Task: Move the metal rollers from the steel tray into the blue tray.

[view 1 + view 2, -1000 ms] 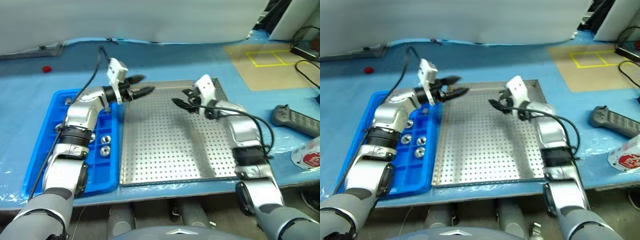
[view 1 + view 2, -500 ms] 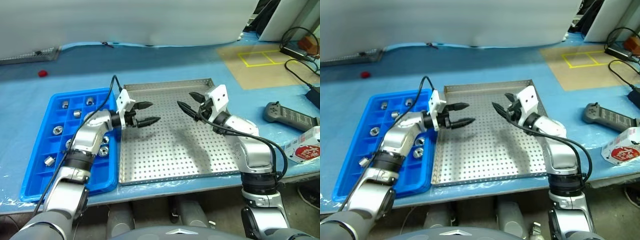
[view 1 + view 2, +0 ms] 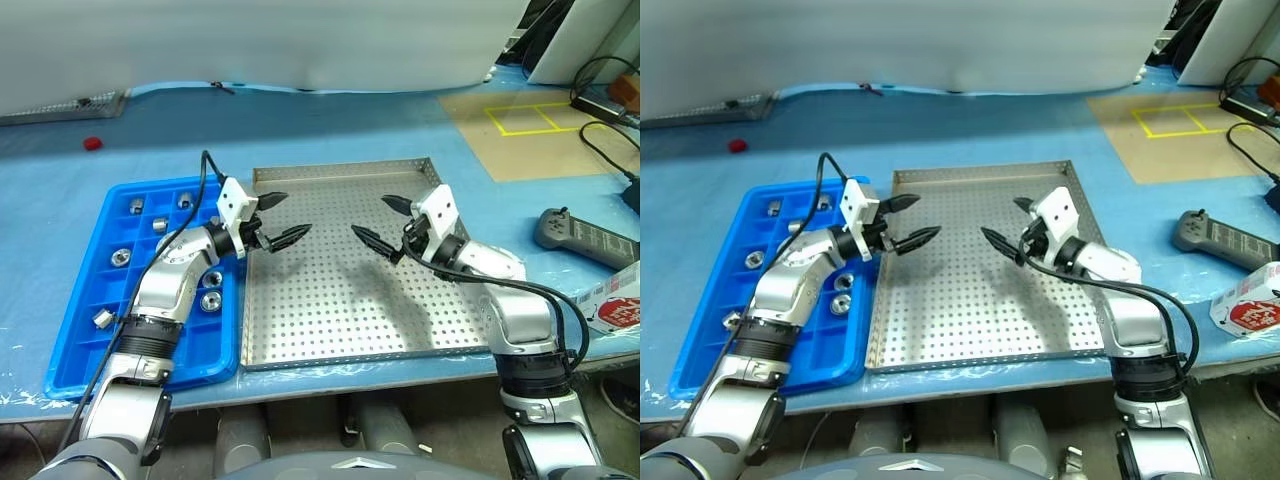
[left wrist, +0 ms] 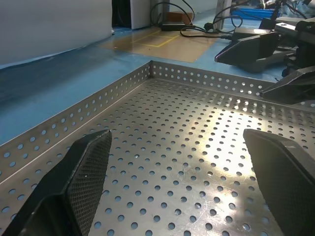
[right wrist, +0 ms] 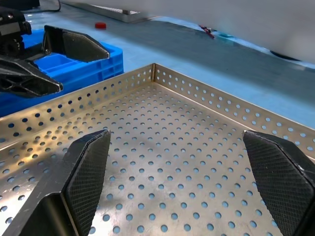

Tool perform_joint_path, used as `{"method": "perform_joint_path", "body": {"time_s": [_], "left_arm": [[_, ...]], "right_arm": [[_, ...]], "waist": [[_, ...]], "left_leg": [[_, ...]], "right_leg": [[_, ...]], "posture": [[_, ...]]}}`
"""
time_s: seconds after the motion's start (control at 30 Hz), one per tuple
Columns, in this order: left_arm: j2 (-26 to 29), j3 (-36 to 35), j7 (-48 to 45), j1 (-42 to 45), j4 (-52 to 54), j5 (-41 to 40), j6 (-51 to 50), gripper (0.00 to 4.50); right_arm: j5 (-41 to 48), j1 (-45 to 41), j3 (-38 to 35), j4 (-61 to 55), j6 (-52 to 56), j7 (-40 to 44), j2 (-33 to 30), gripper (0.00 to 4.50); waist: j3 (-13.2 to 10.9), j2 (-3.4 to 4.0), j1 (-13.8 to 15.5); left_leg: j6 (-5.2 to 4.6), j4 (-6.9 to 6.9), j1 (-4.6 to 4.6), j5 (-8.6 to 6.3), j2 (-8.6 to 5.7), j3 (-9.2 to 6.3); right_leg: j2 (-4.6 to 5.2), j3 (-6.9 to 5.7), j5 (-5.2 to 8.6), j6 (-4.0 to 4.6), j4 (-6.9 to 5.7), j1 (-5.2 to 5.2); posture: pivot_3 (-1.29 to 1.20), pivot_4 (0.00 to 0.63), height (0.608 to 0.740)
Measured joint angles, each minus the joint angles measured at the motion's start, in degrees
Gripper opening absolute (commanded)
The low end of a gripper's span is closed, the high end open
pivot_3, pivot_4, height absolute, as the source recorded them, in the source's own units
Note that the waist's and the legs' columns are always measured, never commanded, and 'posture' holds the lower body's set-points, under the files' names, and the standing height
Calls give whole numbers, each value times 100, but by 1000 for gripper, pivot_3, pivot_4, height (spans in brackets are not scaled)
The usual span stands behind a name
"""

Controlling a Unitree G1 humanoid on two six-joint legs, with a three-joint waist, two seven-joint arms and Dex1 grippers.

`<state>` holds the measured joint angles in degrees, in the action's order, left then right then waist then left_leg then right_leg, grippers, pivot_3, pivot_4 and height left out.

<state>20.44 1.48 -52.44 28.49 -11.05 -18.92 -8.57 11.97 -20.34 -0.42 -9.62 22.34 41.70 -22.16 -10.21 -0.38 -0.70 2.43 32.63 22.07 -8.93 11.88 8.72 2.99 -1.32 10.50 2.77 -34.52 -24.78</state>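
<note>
Both my hands, left point(image 3: 277, 219) and right point(image 3: 383, 222), hover released over the bare steel tray point(image 3: 340, 300); the rollers point(image 3: 211, 299) sit in the blue tray point(image 3: 75, 345) beside it

I see a silver steel tray point(image 3: 340, 300) with rows of little round holes all over its floor and along its low rim. Next to it is a bright blue tray point(image 3: 75, 330) split into small squares. The metal rollers point(image 3: 211, 300) in it are shiny silver with dark middles. My left tool point(image 3: 277, 219) and right tool point(image 3: 382, 222) have black fingers point(image 4: 86, 172) with a fine bumpy net pattern on the pads, and white blocks behind them. The surface point(image 3: 400, 125) is blue. On it I see a small red cap point(image 3: 92, 143), a tan patch with yellow lines point(image 3: 530, 135), and a grey remote point(image 3: 590, 238).
</note>
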Motion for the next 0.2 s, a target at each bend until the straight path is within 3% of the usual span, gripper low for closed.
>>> {"method": "perform_joint_path", "body": {"time_s": [0.2], "left_arm": [[-17,1,92,-172,108,-4,0,4500]], "right_arm": [[-1,-192,126,311,-207,94,0,4486]], "waist": [[0,0,30]], "left_leg": [[0,-12,2,0,-2,1]], "right_leg": [[2,0,2,-2,2,-5]], "posture": [[-145,150,740]]}}
